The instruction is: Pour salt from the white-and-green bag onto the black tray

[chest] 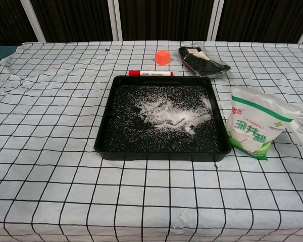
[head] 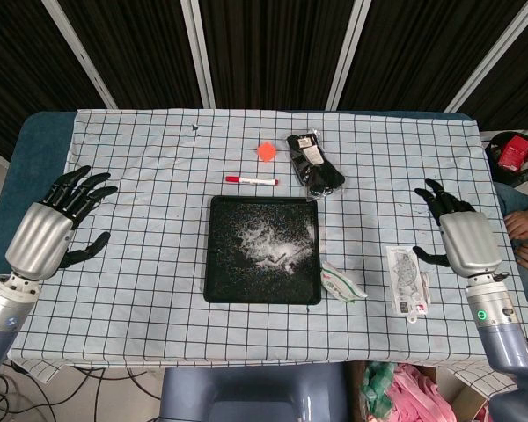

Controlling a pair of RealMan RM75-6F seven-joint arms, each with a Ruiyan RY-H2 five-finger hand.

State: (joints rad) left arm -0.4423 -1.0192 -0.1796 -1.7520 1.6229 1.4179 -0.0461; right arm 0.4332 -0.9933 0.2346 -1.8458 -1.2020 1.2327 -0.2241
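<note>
A: Status. Salt (chest: 166,113) lies scattered across the middle of the black tray (chest: 103,146). The white-and-green bag (chest: 255,126) stands on the checked tablecloth (head: 132,264), just beside the tray's right edge near its front corner. Neither hand holds it.

B: Hands?

A: Left hand (head: 57,224) hovers at the left side of the table, fingers spread, holding nothing. Right hand (head: 458,237) is at the right side, well apart from the bag, fingers loosely apart, also holding nothing. A flat printed packet (head: 407,280) lies between the right hand and the bag.

B: Bag orientation?

A: In the chest view it stands roughly upright, long axis near vertical, top leaning slightly away and to the right. Printed face points toward the robot. I cannot tell whether the top is open.

B: Risks?

A: My judgement: the bag looks soft and stands on a narrow base; a brush from the right hand could tip it and spill salt on the cloth. The red marker (head: 252,180) and orange block (head: 266,150) behind the tray are well clear.
</note>
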